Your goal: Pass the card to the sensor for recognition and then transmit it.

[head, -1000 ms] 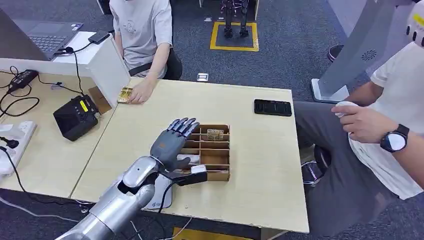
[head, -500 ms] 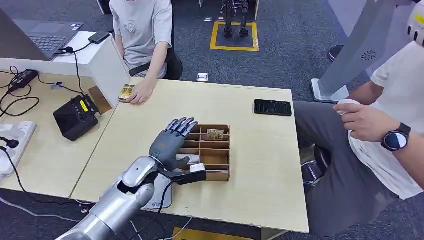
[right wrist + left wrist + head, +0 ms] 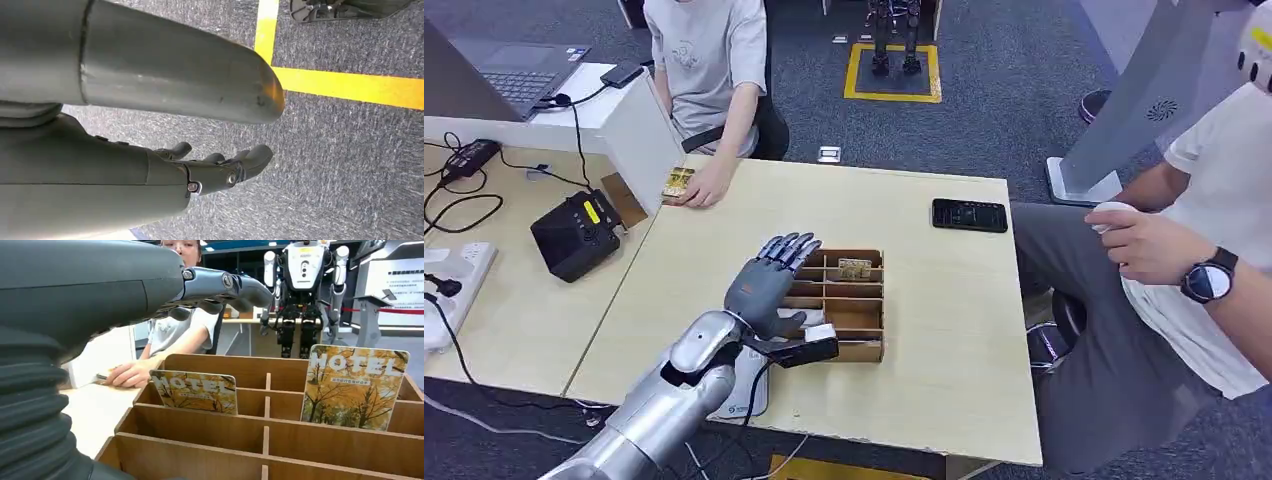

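Observation:
A wooden divided box (image 3: 865, 351) stands in the middle of the table. A yellow "HOTEL" card (image 3: 855, 267) stands upright in a far compartment. In the left wrist view two such cards show, one leaning (image 3: 195, 391) and one upright (image 3: 354, 386), behind the box's partitions (image 3: 200, 430). My left hand (image 3: 769, 283) hovers over the box's left side, fingers (image 3: 215, 287) stretched out and apart, holding nothing. My right hand (image 3: 220, 170) hangs above the carpet with its fingers loosely extended and nothing in them.
A black device (image 3: 576, 235) sits on the adjoining table at left. A white flat pad (image 3: 746, 388) lies under my left forearm. A phone (image 3: 969, 215) lies at the far right. A person's hand (image 3: 707, 186) rests by a card stack (image 3: 674, 186). Another person (image 3: 1184, 250) sits at right.
My left hand has stayed still over the box, fingers still spread. The cards and the box have not moved.

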Available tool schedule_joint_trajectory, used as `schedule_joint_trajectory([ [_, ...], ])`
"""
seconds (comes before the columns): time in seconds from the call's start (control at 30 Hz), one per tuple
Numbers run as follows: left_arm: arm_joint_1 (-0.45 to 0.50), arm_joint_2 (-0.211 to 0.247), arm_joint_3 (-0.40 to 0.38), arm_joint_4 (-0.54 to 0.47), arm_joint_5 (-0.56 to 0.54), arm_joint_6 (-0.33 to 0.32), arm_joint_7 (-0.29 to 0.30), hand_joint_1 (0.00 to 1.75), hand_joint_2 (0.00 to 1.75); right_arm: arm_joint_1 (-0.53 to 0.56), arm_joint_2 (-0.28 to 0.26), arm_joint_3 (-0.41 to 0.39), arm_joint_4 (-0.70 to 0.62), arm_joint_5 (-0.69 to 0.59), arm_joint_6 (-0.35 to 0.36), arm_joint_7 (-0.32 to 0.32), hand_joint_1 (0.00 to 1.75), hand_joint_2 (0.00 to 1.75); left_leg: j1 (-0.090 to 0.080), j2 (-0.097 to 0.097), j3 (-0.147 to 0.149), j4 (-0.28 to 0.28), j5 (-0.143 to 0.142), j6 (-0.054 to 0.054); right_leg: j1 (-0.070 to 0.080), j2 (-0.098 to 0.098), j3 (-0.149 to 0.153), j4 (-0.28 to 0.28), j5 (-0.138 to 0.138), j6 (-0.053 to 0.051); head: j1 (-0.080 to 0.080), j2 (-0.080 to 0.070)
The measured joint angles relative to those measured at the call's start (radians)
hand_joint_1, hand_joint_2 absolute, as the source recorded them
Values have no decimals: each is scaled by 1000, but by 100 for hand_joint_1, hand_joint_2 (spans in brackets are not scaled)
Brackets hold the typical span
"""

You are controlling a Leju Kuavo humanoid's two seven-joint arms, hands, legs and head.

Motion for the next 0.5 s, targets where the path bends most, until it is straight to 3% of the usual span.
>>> schedule_joint_trajectory([
  [0.5, -1, -5, 0, 20, -24, 1, 6, 0, 175, 0, 0, 0, 0, 6, 0, 0, 0, 0, 0, 0, 0, 0, 0, 0, 0, 0, 0, 0, 0, 0, 0, 0],
])
